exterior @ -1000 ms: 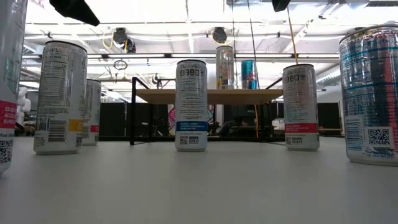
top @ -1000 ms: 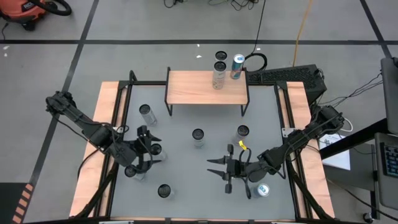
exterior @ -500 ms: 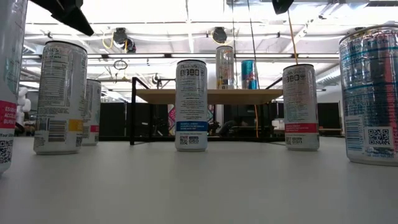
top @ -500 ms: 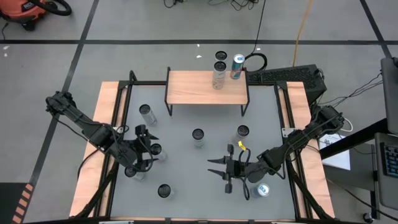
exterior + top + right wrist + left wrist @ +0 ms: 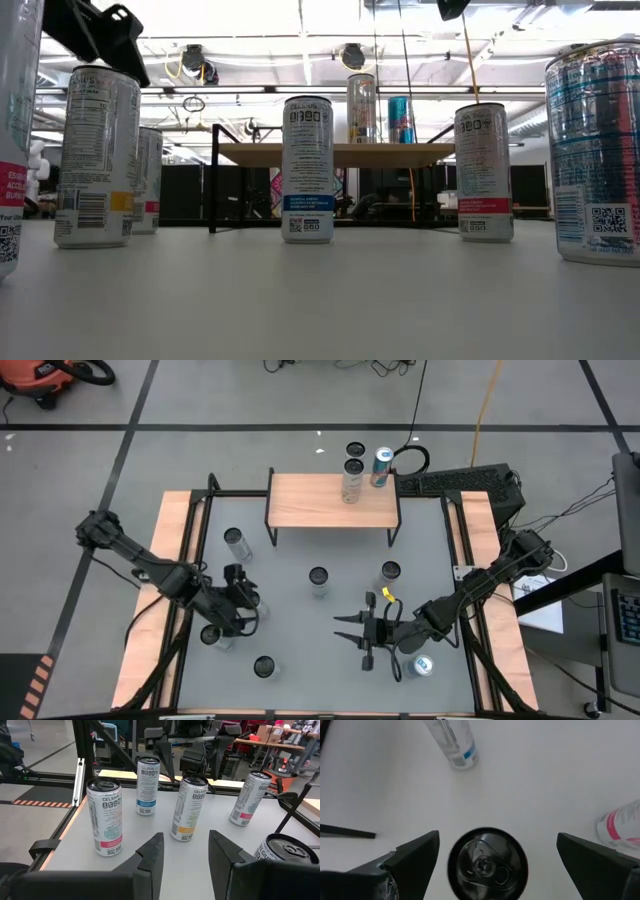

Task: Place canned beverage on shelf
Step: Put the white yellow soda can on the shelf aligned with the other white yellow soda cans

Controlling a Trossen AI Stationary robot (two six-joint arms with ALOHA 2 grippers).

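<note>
Item: my left jaws, spread wide, straddle an upright can at lower centre of the left wrist view. My right jaws idle apart, lower right of the high view. Risk: an off-centre closing tips the can into its neighbour.

High cam is looking straight down; low cam is sitting level at tabletop; both are sharing the light wood plank shelf. Left wrist cam is looking down between its jaws.
</note>
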